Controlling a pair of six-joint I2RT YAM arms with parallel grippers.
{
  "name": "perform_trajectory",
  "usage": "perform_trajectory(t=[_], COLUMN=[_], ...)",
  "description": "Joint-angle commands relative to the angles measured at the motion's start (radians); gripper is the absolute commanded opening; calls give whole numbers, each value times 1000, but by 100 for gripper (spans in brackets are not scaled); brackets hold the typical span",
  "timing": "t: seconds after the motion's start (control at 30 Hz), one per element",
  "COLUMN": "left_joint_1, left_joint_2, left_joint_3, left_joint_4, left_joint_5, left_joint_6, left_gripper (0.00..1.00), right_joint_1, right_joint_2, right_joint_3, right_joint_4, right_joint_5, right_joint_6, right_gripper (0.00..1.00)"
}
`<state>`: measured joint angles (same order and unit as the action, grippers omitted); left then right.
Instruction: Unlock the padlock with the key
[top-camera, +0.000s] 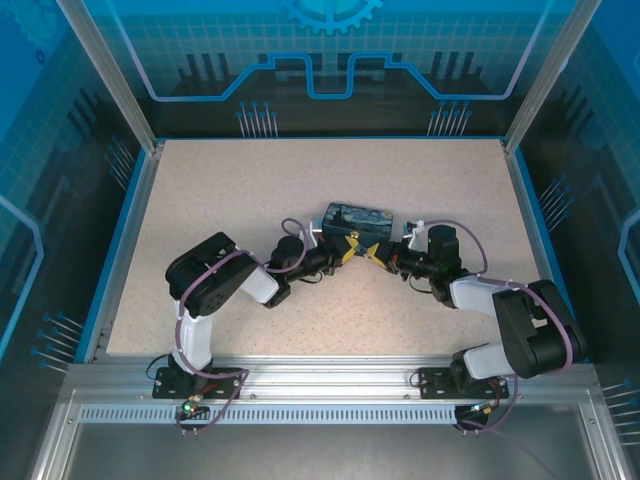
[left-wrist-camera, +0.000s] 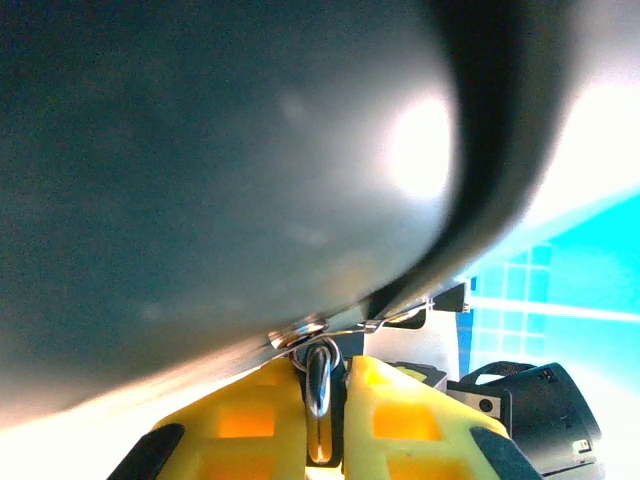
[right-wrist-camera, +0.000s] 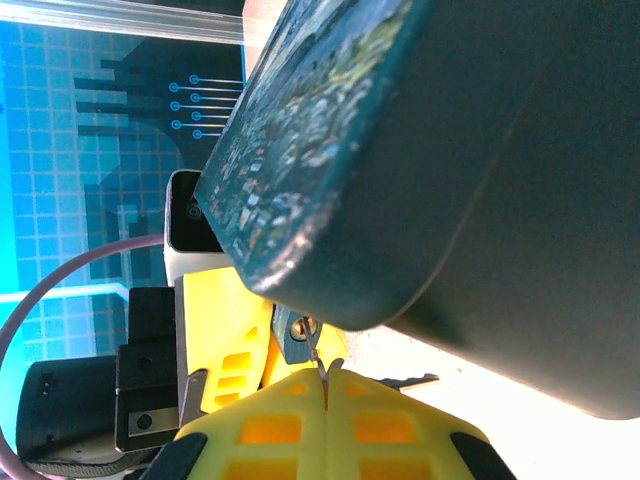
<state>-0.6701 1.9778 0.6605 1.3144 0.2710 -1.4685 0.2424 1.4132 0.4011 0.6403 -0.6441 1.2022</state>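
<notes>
Two robot arms meet at the middle of a speckled beige tabletop (top-camera: 250, 190), tip to tip, just in front of a dark rectangular box (top-camera: 362, 218) with a swirly blue and yellow painting on its lid.

The left claw (top-camera: 347, 252) has its yellow fingers (right-wrist-camera: 225, 340) drawn almost together on the padlock (right-wrist-camera: 293, 338). From the left wrist camera, a slim grey-blue piece of metal is pinched in the narrow gap between them, with thin wire loops just above it against the box's underside. From the right wrist camera the padlock juts out past the left claw's fingertip, right under the box's rounded lower corner, touching it or very nearly so.

The right claw (right-wrist-camera: 325, 385) is fully closed, directly below the padlock. A thin blade of metal that looks like the key (right-wrist-camera: 321, 370) rises from the seam between its fingertips and reaches the padlock's underside.

The padlock is tiny beside the box, dark bluish, with a small brassy glint on the face turned to the right claw. Its shackle cannot be made out clearly.
</notes>
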Motion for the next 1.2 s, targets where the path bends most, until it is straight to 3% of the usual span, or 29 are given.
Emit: perform_trajectory(t=[0.0,1.17], left_joint_1=[-16,-17], left_joint_2=[3,-10], left_joint_3=[29,40], left_joint_4=[85,85], left_joint_5=[52,70], left_joint_6=[-9,-25], left_gripper=[0,0], right_joint_1=[19,35], right_joint_2=[28,153], right_joint_3=[35,45], right_joint_4=[87,214], right_joint_5=[5,-16], right_joint_6=[39,235], right_gripper=[0,0])
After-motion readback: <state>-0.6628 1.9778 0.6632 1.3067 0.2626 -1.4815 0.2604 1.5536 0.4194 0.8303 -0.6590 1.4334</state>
